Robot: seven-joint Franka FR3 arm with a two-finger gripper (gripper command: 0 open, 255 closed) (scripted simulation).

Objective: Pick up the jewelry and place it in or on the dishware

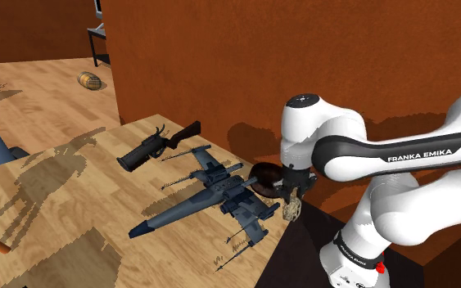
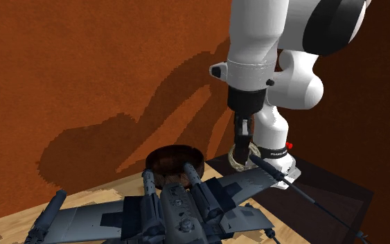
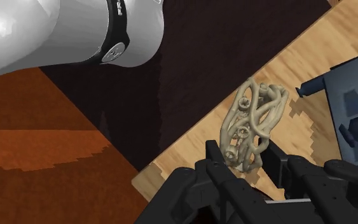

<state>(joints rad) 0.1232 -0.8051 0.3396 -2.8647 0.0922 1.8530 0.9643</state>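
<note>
**Lattice bracelet pinched at the table's edge, beside the bowl**

In the shoulder view the arm [image 1: 400,155] rises from the stand [image 1: 298,249]. Its lettered link lies about level, running toward 9 o'clock, and the wrist then turns so the hand points straight down. The second exterior view shows the forearm dropping vertically from 12 o'clock.

The gripper [image 1: 292,203] is nearly closed. In the wrist view its black fingers [image 3: 217,167] clasp the lower end of a beige openwork bracelet [image 3: 254,124], which stands on end between them. It sits over the wooden table [image 1: 56,204] right at the edge nearest the stand. I cannot tell whether it touches the wood.

The dark round bowl [image 1: 263,176] sits just beside the gripper, at about 10 o'clock from it in the shoulder view, close to the rust-brown wall [image 1: 245,65]. A grey-blue toy starfighter [image 1: 208,192] lies at 9 o'clock from the bowl, with one wing touching or just beside it. A dark toy pistol [image 1: 159,146] lies beyond the starfighter, at 11 o'clock.
</note>
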